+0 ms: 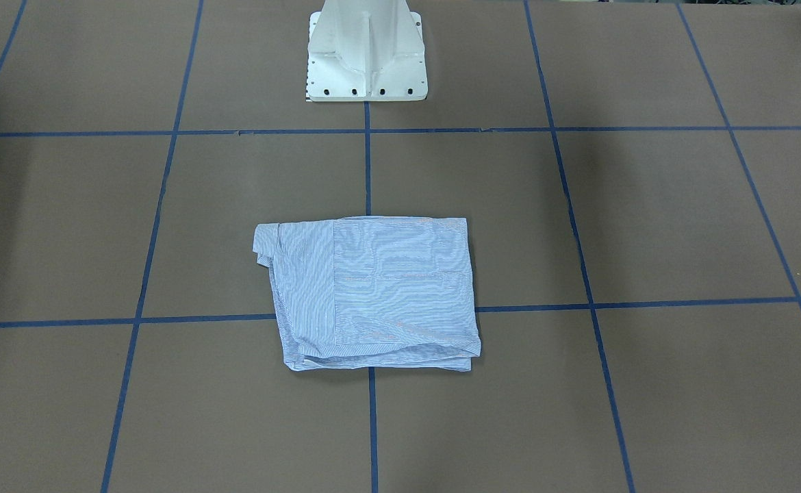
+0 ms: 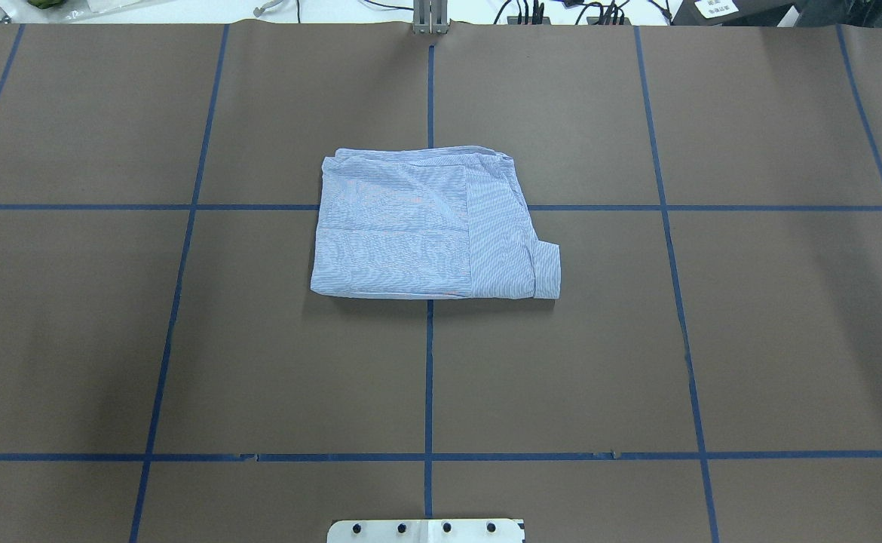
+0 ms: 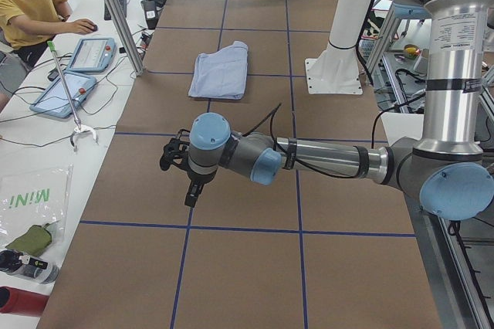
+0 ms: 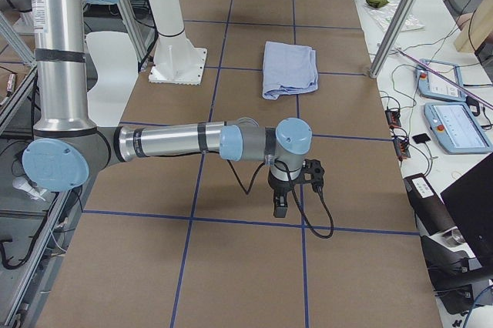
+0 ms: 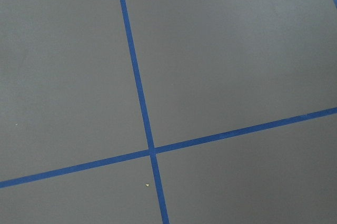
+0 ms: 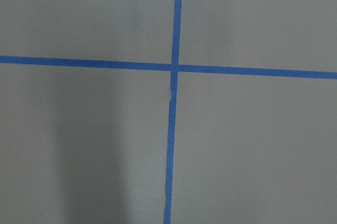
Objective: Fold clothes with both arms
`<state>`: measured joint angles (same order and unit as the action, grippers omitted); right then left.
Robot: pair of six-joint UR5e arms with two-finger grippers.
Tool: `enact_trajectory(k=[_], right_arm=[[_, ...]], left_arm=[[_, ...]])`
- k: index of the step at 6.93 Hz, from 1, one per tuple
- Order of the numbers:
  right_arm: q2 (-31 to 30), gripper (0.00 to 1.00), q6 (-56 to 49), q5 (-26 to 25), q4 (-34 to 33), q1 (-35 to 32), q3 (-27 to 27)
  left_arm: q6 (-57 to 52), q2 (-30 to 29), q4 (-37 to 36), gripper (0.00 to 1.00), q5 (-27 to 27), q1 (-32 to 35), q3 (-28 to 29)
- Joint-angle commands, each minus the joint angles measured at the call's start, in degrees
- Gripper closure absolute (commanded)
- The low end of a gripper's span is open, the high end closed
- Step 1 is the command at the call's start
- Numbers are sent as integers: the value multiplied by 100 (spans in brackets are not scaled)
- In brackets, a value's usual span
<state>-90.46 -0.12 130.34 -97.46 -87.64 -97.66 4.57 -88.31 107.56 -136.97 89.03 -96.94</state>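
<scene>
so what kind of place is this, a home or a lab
Most likely a robotics lab or test cell, not a home: a brown table taped into a blue grid, the left arm and right arm reaching over it, and an operator beside control tablets.

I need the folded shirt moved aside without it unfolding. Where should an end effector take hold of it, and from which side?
Probably the shirt's near edge, approached from the robot's side, pinching all layers: it looks like a closed fold. The far edge shows loose layers, and a cuff juts out on the robot's right.
</scene>
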Motion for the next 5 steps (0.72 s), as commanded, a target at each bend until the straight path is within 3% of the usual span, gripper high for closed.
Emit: enact_trajectory(k=[1, 3, 5], right_arm=[[-7, 0, 47, 18, 7, 1, 80], [-16, 0, 30, 445, 42, 1, 395], [19, 0, -14, 361, 60, 10, 222]], left_arm=[[0, 7, -7, 0, -67, 0, 0], [17, -11, -7, 0, -32, 0, 0], [26, -20, -7, 0, -14, 0, 9]])
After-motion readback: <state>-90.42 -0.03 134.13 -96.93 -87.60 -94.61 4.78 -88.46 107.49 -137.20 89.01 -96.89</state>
